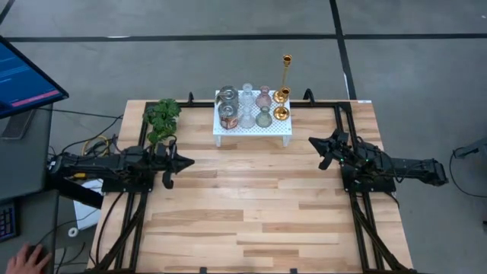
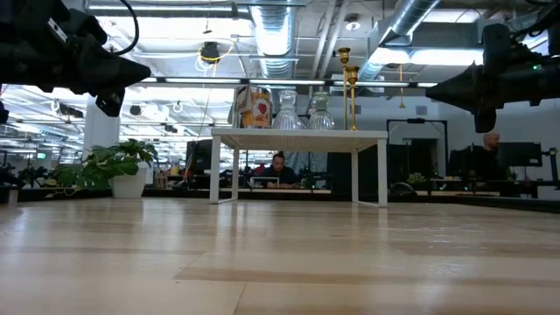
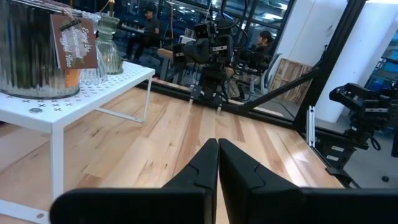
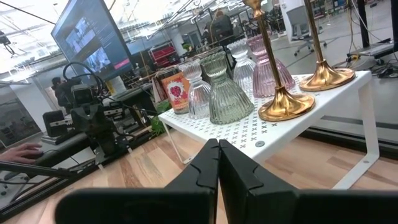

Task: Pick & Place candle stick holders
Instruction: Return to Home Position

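Clearly both arms are drawn back from the shelf, with nothing held. The left hand and the right hand each have their fingers pressed together, and both hang above the bare worktop. The gold candle holders stand on the shelf, at the end nearest the right hand and close to that edge. The taller one rises well above everything beside it.

The main risk appears to lie with the right arm. If it swings or lifts toward its rest pose along a path that cuts across the shelf corner ahead of it, it could clip the shelf leg or the thin gold stems. Those holders look top-heavy on small round bases, so a light knock would likely tip them off the edge or into the glass vases just beside them.

The left hand has a smaller worry: the tin cans sit at the shelf end ahead of it, and the plant is just beside that arm.
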Controlling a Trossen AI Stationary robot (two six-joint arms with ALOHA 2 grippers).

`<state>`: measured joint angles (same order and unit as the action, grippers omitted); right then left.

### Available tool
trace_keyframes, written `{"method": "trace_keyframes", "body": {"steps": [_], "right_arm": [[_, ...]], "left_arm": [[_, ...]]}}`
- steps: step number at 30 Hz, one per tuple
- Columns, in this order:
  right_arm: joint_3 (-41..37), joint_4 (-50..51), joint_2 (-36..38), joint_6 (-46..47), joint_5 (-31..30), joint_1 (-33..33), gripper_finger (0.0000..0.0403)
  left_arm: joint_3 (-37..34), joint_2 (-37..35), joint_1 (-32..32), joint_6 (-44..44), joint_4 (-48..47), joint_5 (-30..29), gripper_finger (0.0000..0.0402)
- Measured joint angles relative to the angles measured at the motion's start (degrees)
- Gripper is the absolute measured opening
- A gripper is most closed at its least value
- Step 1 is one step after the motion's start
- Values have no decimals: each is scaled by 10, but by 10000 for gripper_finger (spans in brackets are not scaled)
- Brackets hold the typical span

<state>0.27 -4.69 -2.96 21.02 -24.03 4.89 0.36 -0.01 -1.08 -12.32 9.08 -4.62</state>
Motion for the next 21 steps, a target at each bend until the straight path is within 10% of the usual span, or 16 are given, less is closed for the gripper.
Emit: {"method": "trace_keyframes", "body": {"steps": [21], "right_arm": [[0,0,0,0,0,0,0]], "left_arm": [[0,0,42,0,0,0,12]]}}
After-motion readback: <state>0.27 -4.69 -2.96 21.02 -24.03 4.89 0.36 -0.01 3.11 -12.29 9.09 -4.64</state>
